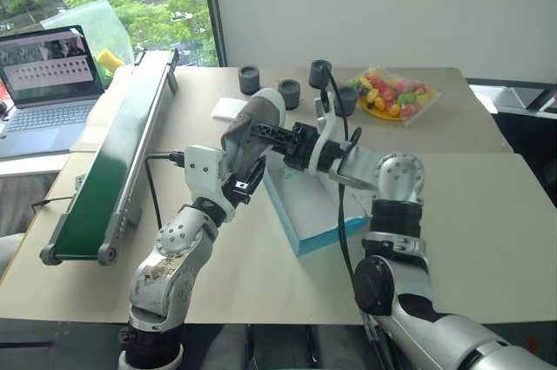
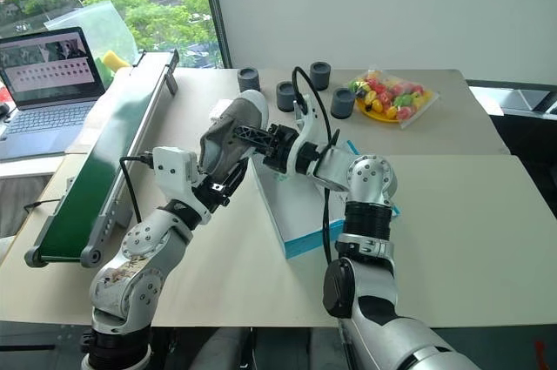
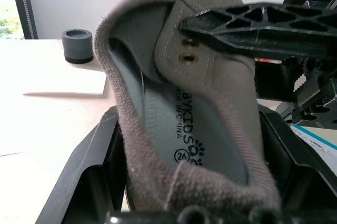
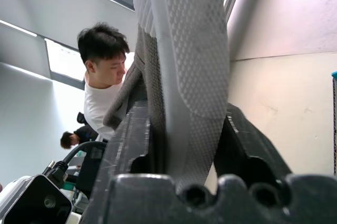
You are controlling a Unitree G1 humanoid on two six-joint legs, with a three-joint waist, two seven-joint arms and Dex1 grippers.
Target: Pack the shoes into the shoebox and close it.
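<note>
Holding One Shoe Above the Open Shoebox

The turquoise shoebox (image 1: 305, 222) is seen open on the table (image 1: 487, 239), its contents hidden by the arms. A grey-brown shoe (image 2: 233, 131) is held in the air beside it, clamped at the heel by the left gripper (image 3: 184, 182) and across its sole by the right gripper (image 4: 184, 145), both arms raised level.

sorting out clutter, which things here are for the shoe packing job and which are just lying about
For the job:
shoe
shoebox
left pincer
right pincer

Lying about:
conveyor
laptop
black cylinders
candy bag
white pad
</note>
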